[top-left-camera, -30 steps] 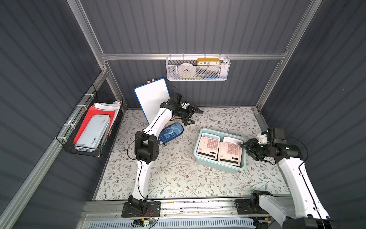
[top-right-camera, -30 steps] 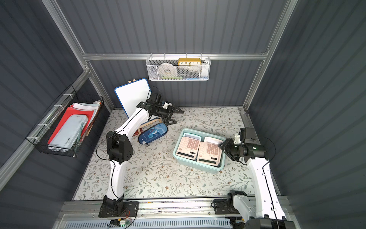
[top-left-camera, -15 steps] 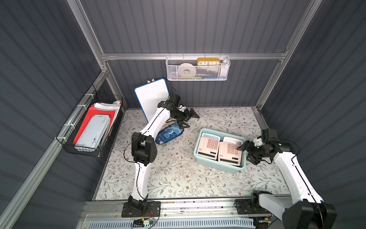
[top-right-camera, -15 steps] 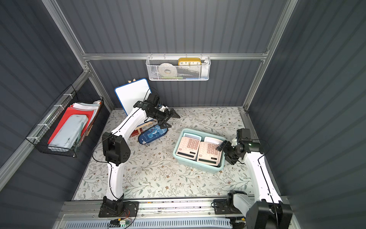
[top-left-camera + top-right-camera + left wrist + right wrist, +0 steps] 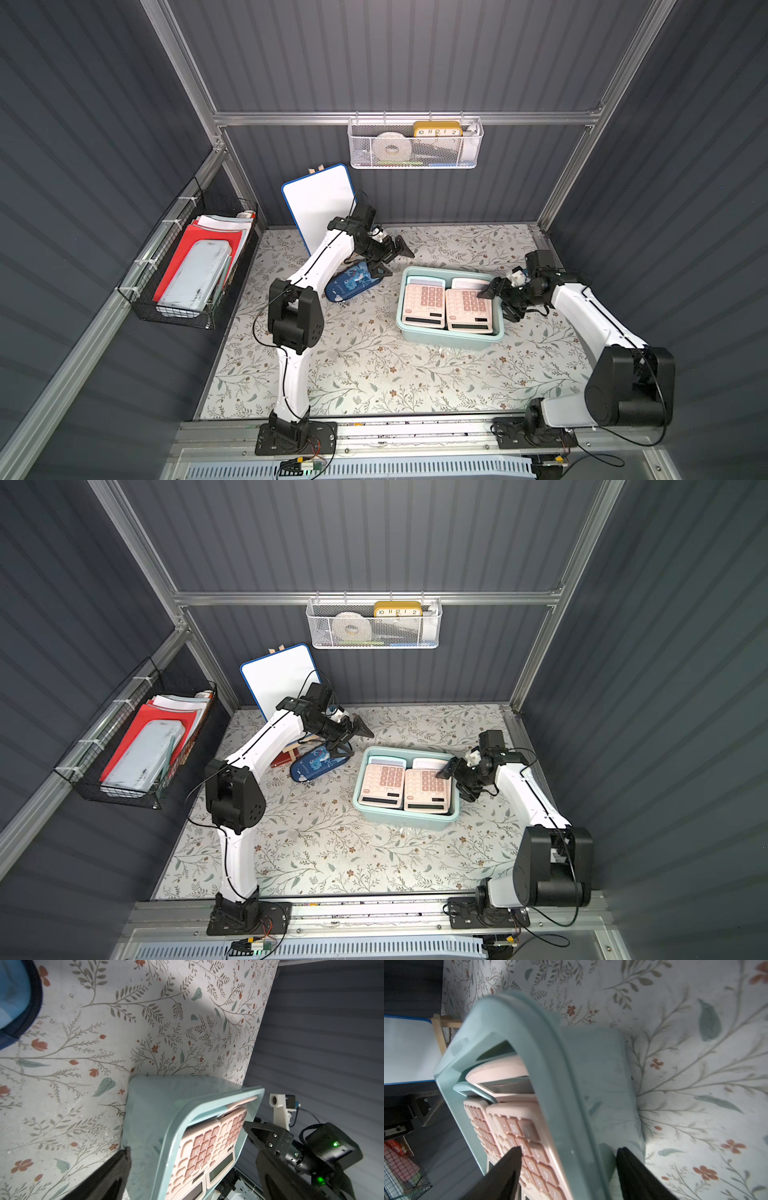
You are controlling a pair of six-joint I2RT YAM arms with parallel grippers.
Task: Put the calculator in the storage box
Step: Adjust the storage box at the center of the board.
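On the floral table (image 5: 365, 374), the mint storage box (image 5: 449, 338) holds the pink calculator (image 5: 469, 309) beside a second calculator (image 5: 424, 299), the right gripper (image 5: 500, 305) standing with jaws parted astride the box's wall, the left gripper (image 5: 395, 262) wide open and empty near a blue pencil case (image 5: 351, 284).

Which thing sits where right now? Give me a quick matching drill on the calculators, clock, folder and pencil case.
Things:
1. pink calculators
2. yellow clock
3. red folder
4. blue pencil case

Places:
A. in the black wire basket
B. on the tabletop
C. in the mint storage box
D. in the white mesh basket

Pairs: 1-C, 2-D, 3-A, 4-B
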